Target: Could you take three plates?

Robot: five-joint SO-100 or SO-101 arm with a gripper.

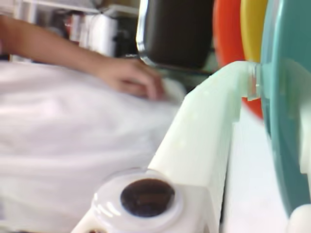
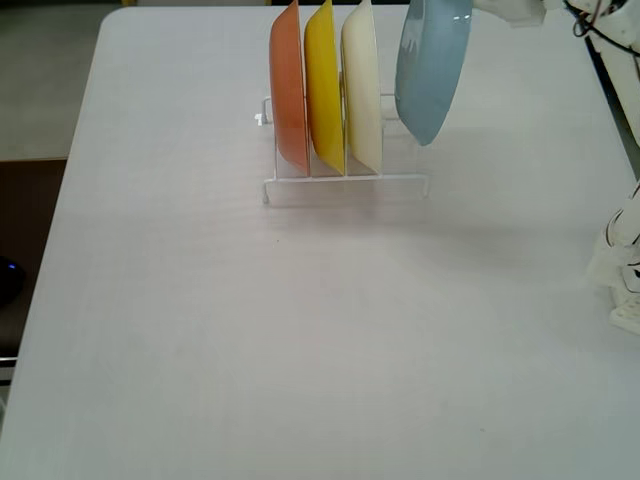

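**Blue plate lifted from the rack by its rim**

The blue plate [image 2: 432, 65] hangs on edge just right of the rack [image 2: 345, 185] in the fixed view, raised above the rack's base wires and clear of its slots, tilted a little. The cream plate [image 2: 362, 90] and yellow plate [image 2: 322, 90] stand upright in the rack, with an orange plate [image 2: 288, 90] at the rack's left end.

All look like glossy moulded plastic: probably light and stiff, not likely to break, but slick. The raised rim is the sensible place to take hold, since a flat face offers nothing to pinch. A rim hold leaves the plate free to swing or slip if moved sharply.

The gripper [image 1: 255, 80] reaches in from the side, nearly level; in the wrist view its white finger [image 1: 209, 126] lies against the blue plate's rim [image 1: 286, 111], the fingers closed on that edge. Only a bit of arm shows at the top right of the fixed view, above the plate. Beyond the rack, the wrist view shows a person's hand [image 1: 129, 77], blurred.
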